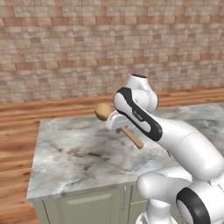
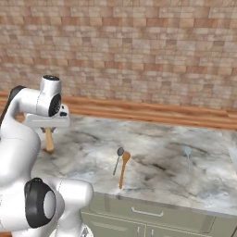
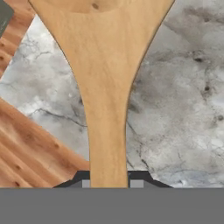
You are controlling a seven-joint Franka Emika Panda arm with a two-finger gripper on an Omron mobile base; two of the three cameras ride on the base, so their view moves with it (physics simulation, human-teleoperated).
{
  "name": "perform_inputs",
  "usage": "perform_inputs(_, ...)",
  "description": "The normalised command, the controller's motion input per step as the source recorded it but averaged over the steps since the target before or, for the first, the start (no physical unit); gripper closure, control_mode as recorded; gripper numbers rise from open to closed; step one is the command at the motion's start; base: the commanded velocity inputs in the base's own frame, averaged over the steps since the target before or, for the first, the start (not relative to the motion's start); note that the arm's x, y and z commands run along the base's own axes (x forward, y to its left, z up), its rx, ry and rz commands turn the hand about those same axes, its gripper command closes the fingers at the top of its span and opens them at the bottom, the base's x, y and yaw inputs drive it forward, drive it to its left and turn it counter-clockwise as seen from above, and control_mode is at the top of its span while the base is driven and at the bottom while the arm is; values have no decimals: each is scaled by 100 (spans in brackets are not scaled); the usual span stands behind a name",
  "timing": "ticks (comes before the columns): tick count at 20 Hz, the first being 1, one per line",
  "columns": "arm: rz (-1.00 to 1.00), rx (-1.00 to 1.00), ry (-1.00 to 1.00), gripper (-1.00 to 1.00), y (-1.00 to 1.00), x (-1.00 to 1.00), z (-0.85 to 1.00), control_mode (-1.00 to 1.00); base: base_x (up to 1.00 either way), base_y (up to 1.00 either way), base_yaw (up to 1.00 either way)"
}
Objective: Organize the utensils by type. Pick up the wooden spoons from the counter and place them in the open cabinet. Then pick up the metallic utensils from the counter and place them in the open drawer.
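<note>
Gripper (image 3: 109, 181) clamps the large tan wooden spoon (image 3: 107, 87) by its handle, lifted above the marble counter (image 1: 78, 153); smaller orange-brown spoon (image 2: 124, 169) lies beside a thin metal spoon (image 2: 117, 160)

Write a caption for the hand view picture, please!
The gripper holds the big wooden spoon above the marble counter.

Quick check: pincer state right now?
Pincer: closed on the large wooden spoon, gripping its handle, with the spoon lifted above the counter.
</note>
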Motion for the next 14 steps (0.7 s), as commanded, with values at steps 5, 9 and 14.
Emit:
perform_inputs(5,1,0,0,100,-7,-13,21,-100,0,0,0)
perform_inputs(9,-1,0,0,100,-1,0,1,-100,0,0,0)
perform_inputs(14,0,0,0,100,0,0,0,100,-8,-1,0)
